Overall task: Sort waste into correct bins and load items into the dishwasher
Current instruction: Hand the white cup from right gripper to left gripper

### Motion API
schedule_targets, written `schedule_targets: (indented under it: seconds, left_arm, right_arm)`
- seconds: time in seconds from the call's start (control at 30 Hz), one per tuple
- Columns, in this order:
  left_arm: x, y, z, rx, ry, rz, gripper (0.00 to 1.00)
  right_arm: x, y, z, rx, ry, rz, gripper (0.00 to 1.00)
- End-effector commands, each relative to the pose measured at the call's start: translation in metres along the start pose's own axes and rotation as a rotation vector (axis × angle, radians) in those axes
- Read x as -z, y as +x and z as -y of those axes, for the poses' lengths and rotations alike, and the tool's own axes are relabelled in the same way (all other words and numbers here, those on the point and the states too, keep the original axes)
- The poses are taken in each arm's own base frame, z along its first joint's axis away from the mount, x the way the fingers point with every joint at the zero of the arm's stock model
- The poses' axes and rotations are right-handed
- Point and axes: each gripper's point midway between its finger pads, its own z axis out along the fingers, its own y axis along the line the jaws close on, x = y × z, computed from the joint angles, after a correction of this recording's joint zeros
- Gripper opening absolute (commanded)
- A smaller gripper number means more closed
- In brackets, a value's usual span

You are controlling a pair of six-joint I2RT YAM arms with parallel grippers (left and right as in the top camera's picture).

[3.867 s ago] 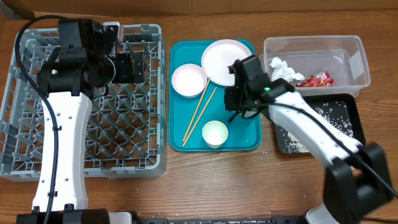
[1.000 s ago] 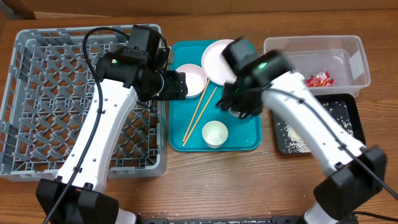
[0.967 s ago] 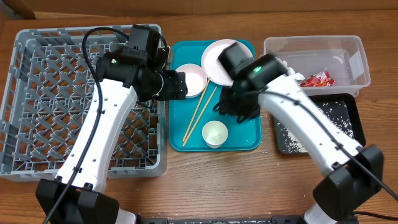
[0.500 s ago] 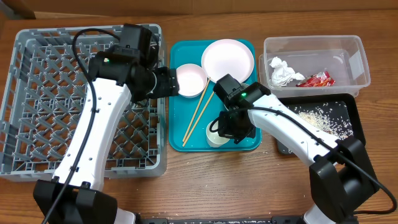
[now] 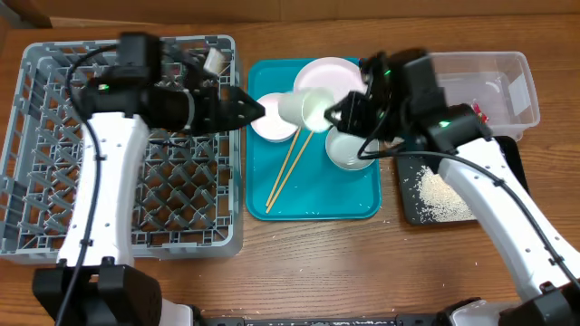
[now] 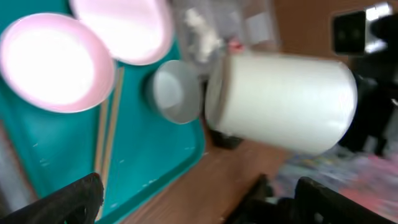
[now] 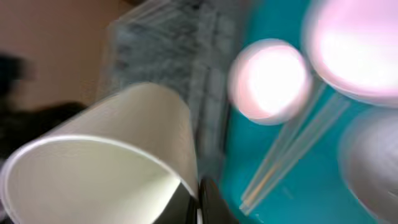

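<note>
The small white cup (image 5: 304, 107) hangs on its side above the far end of the teal tray (image 5: 313, 206), its mouth turned toward the right gripper (image 5: 337, 116), whose fingers are clamped on its rim. The left gripper (image 5: 256, 109) points at the cup's base from over the edge of the dish rack (image 5: 54, 181), its fingers (image 6: 62, 202) spread wide apart and holding nothing. Half a second earlier this cup stood upright at the near end of the tray with the right gripper down on it; that spot is now bare. On the tray lie one small bowl (image 5: 267, 127), one grey-white bowl (image 5: 349, 152), one round plate (image 5: 331, 74) and two chopsticks (image 5: 285, 172) laid side by side, all where they were before. To the right on the table (image 5: 362, 263) stand one clear tub (image 5: 512, 77), partly hidden by the right arm with a bit of red wrapper (image 5: 478, 115) showing, and one black tray (image 5: 507, 158) holding a heap of rice (image 5: 439, 192).
</note>
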Motion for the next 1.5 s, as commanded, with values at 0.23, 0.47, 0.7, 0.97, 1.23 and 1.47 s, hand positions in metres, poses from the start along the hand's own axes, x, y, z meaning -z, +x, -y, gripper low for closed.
schedule_targets:
  seconds: [0.23,0.47,0.7,0.97,1.23,1.47]
  left_arm:
    - [0.041,0.005,0.054,-0.12,0.627,0.145,1.0]
    - [0.041,0.006,0.054,-0.113,0.628,0.14,1.0]
    - [0.035,0.008,0.047,-0.104,0.586,0.126,1.0]
    - [0.035,0.009,0.047,-0.102,0.583,0.124,1.0]
    - [0.037,0.008,0.051,-0.1,0.612,0.13,1.0]
    - [0.036,0.009,0.052,-0.092,0.616,0.123,0.89]
  right_arm:
    - [-0.007,0.009,-0.061,0.141,-0.452,-0.123,0.04]
    - [-0.02,0.023,-0.078,0.173,-0.531,-0.178,0.04]
    - [-0.013,0.02,-0.101,0.225,-0.62,-0.161,0.04]
    - [-0.01,0.017,-0.107,0.232,-0.641,-0.151,0.04]
    - [-0.026,0.021,-0.095,0.207,-0.584,-0.161,0.04]
    - [-0.049,0.016,-0.082,0.182,-0.578,-0.161,0.04]
